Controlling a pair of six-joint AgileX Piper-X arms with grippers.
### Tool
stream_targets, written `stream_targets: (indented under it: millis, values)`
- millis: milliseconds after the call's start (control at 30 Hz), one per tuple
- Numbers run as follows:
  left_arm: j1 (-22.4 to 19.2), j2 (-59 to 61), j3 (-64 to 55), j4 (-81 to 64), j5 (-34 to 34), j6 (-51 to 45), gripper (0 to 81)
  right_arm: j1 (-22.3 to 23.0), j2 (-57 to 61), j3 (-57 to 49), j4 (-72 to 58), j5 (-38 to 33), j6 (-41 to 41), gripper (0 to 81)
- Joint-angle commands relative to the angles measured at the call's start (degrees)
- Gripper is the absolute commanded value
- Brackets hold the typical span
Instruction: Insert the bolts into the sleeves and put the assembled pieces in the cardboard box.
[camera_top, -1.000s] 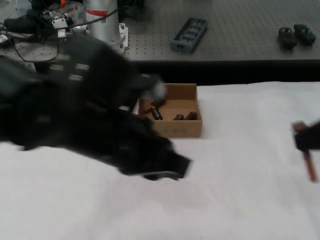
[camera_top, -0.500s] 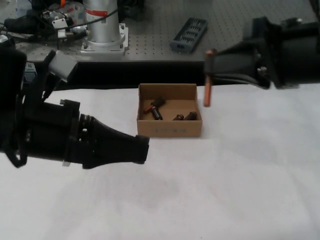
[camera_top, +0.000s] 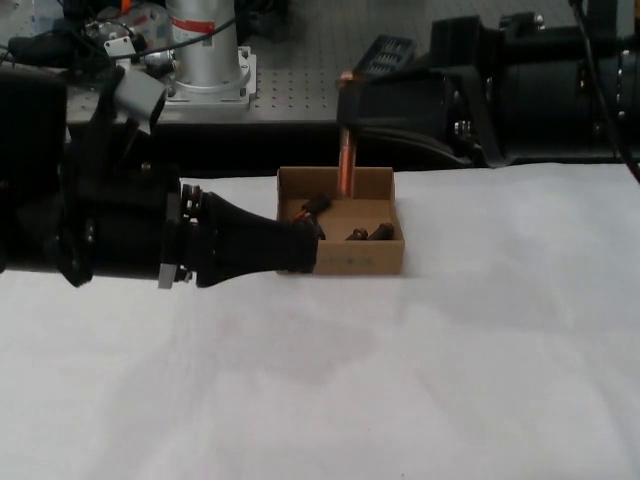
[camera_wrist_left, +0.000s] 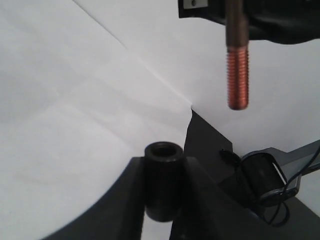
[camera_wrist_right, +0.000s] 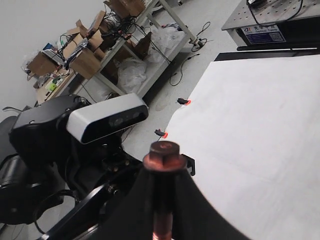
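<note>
My left end effector (camera_wrist_left: 162, 212) is clamped on the black sleeve (camera_wrist_left: 163, 165), its base hidden. My right end effector (camera_wrist_right: 161, 210) grips the copper bolt (camera_wrist_right: 161, 150), its tip cut off.

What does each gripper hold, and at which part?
The left gripper holds the black sleeve by its sides; the right gripper holds the copper bolt by the shank under its head.

Bright even light; white cloth (camera_top: 450, 380) glares.
</note>
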Motion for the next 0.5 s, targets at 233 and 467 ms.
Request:
stream_targets:
  millis: [233,467]
  values:
    - [-1.80,0.13,-0.14,-2.10,1.39,-1.84,0.6,0.15,0.24,-0.29,-1.09,-2.06,0.03,1.9]
    - [-3.50,0.13,-0.14,-5.82,1.39,-3.67,0.6,0.15,0.24,-0.29,-1.09,-2.62,0.03,1.9]
